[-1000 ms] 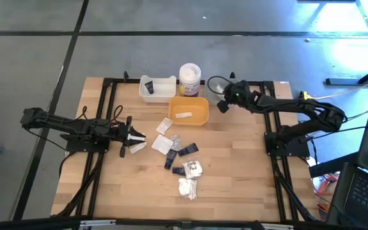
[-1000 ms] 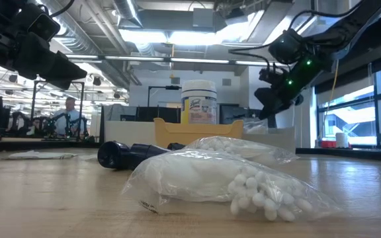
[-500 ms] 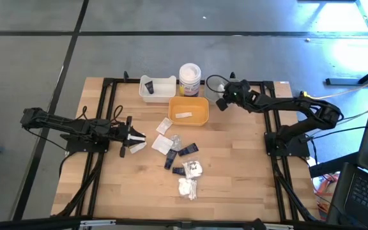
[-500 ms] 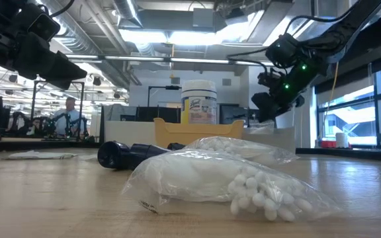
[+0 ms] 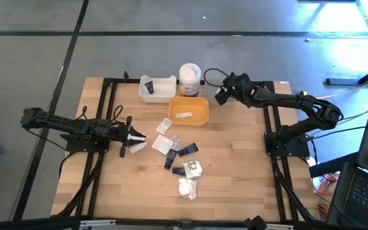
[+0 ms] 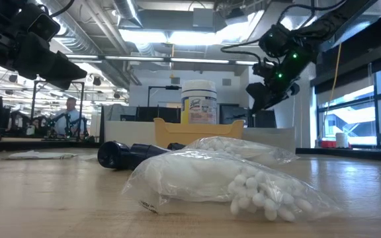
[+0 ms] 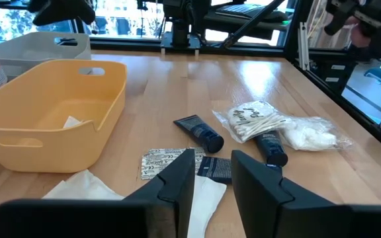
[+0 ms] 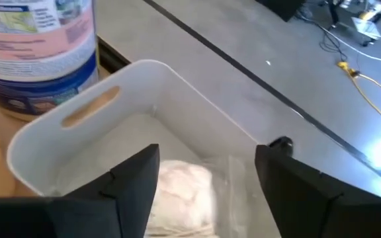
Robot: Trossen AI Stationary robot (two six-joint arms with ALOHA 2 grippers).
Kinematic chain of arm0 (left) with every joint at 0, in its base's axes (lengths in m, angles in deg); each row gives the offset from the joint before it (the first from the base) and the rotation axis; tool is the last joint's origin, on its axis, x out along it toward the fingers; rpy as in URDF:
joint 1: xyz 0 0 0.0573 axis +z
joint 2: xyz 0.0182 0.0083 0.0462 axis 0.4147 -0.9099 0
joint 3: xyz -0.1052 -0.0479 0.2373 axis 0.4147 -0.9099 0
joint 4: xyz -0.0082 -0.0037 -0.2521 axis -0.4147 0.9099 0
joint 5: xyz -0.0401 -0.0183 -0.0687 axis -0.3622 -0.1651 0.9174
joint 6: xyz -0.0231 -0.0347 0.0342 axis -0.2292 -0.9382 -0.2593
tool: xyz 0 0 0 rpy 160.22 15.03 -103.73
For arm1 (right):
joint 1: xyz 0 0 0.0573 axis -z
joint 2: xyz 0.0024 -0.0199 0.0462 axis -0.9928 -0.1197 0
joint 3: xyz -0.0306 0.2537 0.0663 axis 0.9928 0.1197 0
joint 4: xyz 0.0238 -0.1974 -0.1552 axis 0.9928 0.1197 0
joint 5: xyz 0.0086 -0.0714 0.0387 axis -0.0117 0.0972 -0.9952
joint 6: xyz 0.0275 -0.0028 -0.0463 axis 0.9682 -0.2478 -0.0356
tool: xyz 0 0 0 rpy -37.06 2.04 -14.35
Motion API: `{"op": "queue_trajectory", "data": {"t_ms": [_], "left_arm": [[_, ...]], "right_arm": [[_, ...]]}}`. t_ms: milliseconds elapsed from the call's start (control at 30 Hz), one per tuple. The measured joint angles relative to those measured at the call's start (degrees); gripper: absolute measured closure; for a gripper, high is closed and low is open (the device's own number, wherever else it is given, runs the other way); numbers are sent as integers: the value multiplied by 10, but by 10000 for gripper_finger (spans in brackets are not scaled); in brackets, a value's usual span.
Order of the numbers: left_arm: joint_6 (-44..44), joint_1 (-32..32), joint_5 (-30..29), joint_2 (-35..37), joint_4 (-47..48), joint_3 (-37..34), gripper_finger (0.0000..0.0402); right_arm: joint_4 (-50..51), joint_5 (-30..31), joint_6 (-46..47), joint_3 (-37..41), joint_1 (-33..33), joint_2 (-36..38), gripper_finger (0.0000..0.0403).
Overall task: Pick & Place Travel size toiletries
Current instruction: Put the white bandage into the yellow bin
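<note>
Travel size toiletries lie in a loose pile mid-table: black tubes, flat sachets and clear-wrapped white fluffy pieces. My left gripper is open above a white sachet at the pile's left side and touches nothing. My right gripper is open over a pale tray to the right of the jar. One wrapped fluffy piece lies in that tray, below and between the fingers. In the low view the right gripper stands above the tray's rim.
A yellow tray holds one sachet. A white tray at the far edge holds a black tube. A white jar with a yellow label stands between the trays. A person sits in the room beyond the table.
My right gripper has moved toward the table's far edge and a little to the left, and has risen. My left gripper and the pile have kept still.
</note>
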State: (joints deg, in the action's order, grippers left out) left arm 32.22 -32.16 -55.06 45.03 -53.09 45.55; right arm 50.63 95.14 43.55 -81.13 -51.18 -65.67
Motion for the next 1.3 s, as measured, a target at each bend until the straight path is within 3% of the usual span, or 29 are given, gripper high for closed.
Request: {"op": "queue_trajectory", "data": {"t_ms": [200, 567, 800, 1133, 1300], "left_arm": [[0, 0, 0, 0, 0, 0, 304], [0, 0, 0, 0, 0, 0, 306], [0, 0, 0, 0, 0, 0, 307], [0, 0, 0, 0, 0, 0, 306], [0, 0, 0, 0, 0, 0, 303]], "right_arm": [[84, 1, -3, -48, -1, 0, 157], [146, -56, -18, -111, -15, 9, 228], [154, -75, -36, -113, -30, 84, 292], [168, -206, -34, -113, -68, 185, 387], [190, -221, -32, -113, -103, 210, 391]]}}
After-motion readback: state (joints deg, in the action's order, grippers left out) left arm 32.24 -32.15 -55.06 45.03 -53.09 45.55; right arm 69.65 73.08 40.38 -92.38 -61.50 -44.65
